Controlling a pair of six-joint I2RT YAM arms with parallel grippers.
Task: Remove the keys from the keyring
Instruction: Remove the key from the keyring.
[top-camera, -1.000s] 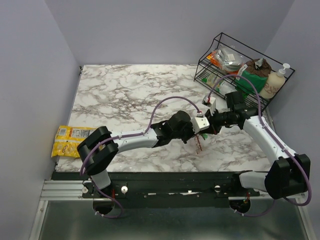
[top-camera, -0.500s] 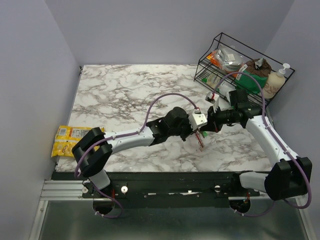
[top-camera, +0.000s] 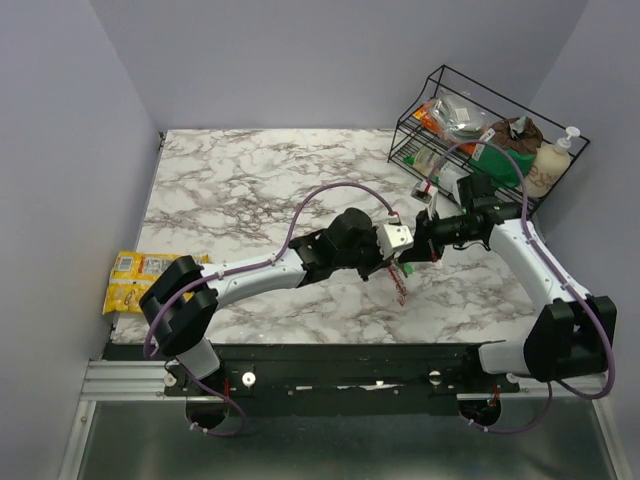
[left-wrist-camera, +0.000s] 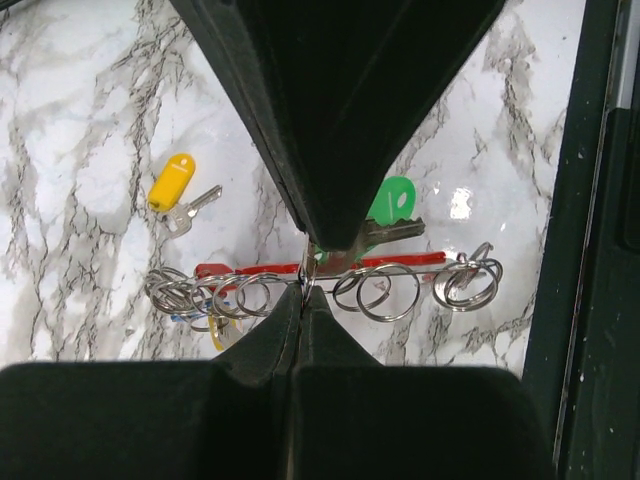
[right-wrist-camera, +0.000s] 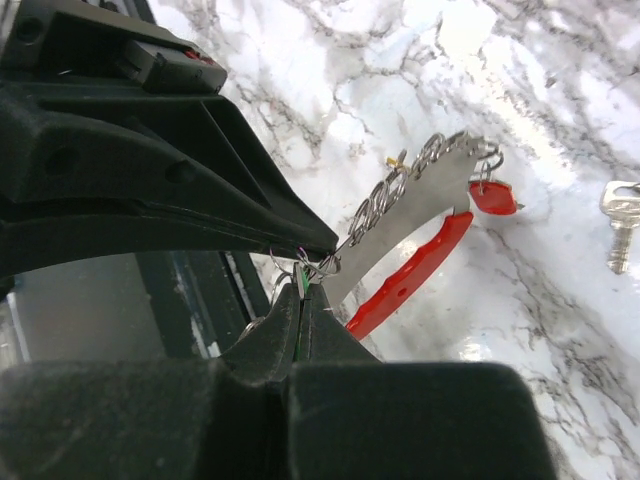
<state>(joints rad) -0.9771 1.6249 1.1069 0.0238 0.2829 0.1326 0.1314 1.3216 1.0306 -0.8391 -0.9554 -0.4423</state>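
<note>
The keyring (left-wrist-camera: 250, 268), a red bar with a flat grey strip, hangs over the marble between both grippers and carries several split rings. It also shows in the right wrist view (right-wrist-camera: 415, 268) and in the top view (top-camera: 400, 284). My left gripper (left-wrist-camera: 303, 290) is shut on its grey strip. My right gripper (right-wrist-camera: 300, 295) is shut on a green-tagged key (left-wrist-camera: 392, 203) that sits at the strip. A red-tagged key (right-wrist-camera: 493, 197) hangs at the far end of the keyring. Blue and yellow tags (left-wrist-camera: 205, 322) hang under the rings. A yellow-tagged key (left-wrist-camera: 172, 182) lies loose on the table.
A black wire rack (top-camera: 470, 125) with packets stands at the back right, with a soap bottle (top-camera: 552, 165) in it. A yellow snack packet (top-camera: 140, 280) lies at the table's left edge. The black front rail (left-wrist-camera: 590, 200) runs close to the keyring.
Both grippers have risen slightly, still joined at the keyring. The keyring hangs a little higher under them.
</note>
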